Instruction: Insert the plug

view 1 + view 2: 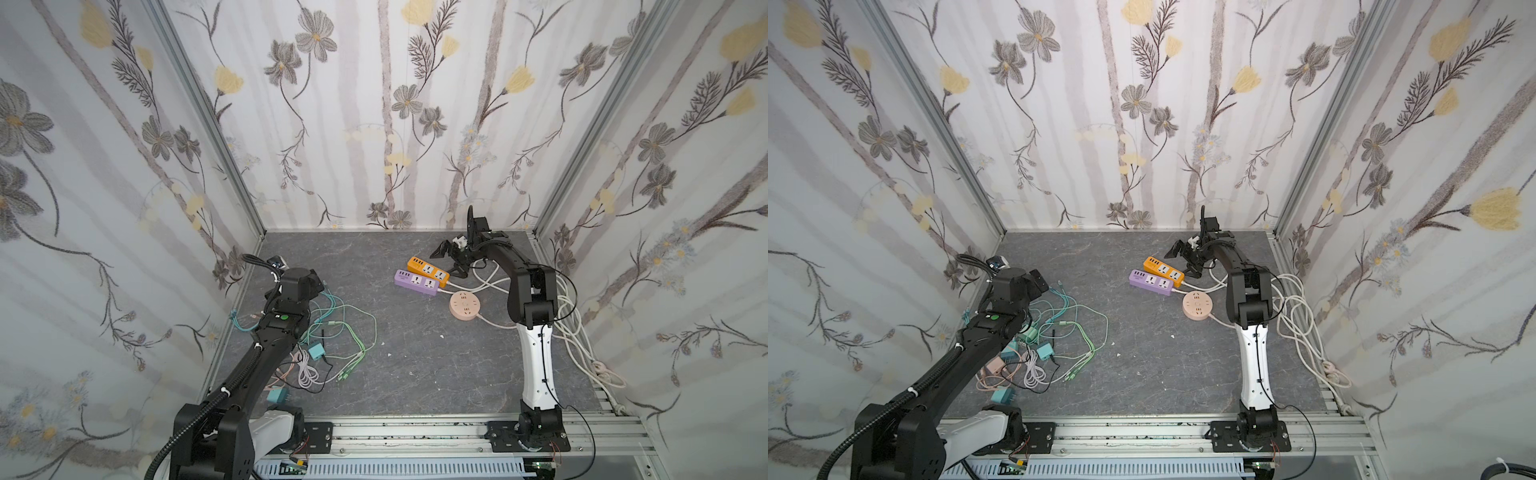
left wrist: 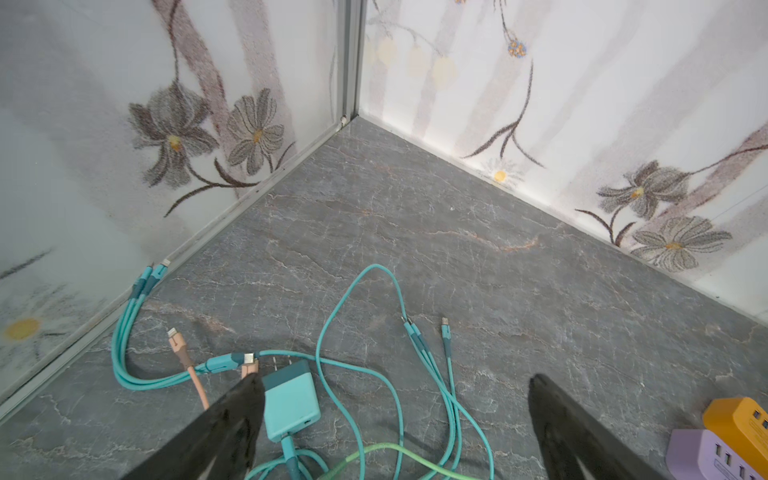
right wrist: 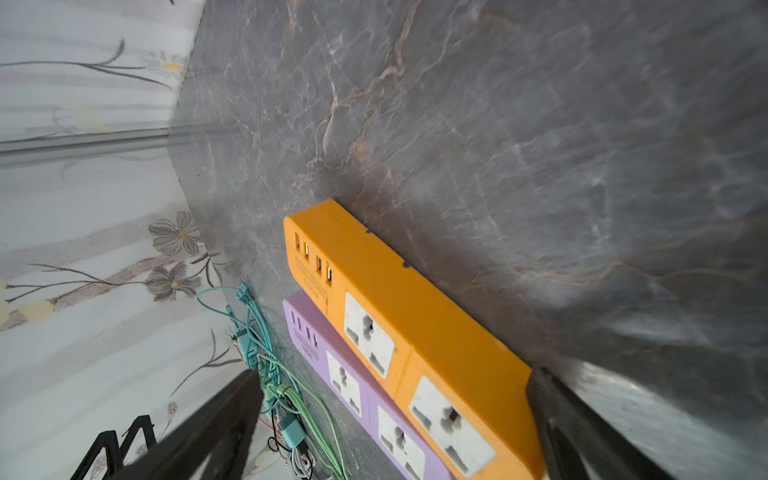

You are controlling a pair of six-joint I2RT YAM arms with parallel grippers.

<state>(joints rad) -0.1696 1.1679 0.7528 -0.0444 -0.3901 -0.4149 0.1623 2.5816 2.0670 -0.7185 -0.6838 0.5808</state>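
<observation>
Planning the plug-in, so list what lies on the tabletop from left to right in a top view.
Cable tangle → purple power strip → round pink socket → white cords. The orange power strip lies just behind the purple one, so it is left out.

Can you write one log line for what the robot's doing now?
left gripper open, near teal charger | right gripper open, near orange strip | nothing held
</observation>
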